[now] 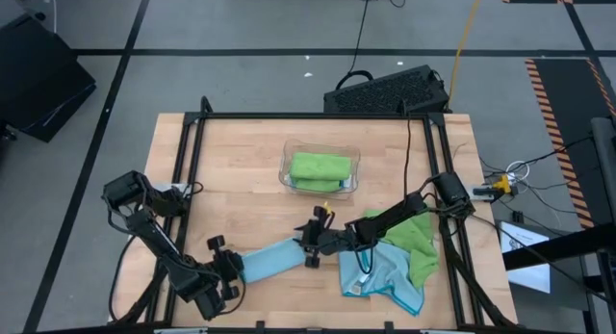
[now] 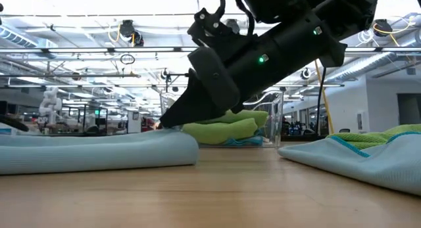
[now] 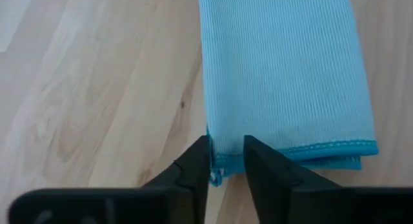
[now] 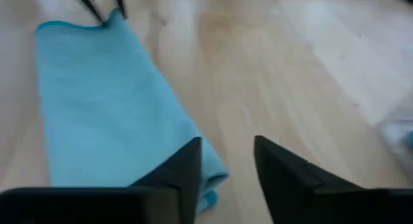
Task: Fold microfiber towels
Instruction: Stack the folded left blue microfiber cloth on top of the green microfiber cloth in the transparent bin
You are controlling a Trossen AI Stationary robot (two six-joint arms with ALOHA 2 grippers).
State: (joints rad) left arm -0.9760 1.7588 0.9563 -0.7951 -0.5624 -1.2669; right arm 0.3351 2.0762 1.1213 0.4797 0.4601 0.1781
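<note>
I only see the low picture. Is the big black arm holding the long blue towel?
Observer: No. The right gripper is open over bare wood, with the blue towel beside one finger.
Operator: Where's the other arm?
Observer: The left gripper sits at the towel's other end, its fingers either side of the hem there.
Operator: What's in that clear box?
Observer: From above, the tray holds folded green towels.
Operator: More towels to fold?
Observer: Yes, a rumpled green and blue pile lies under the right arm.
</note>
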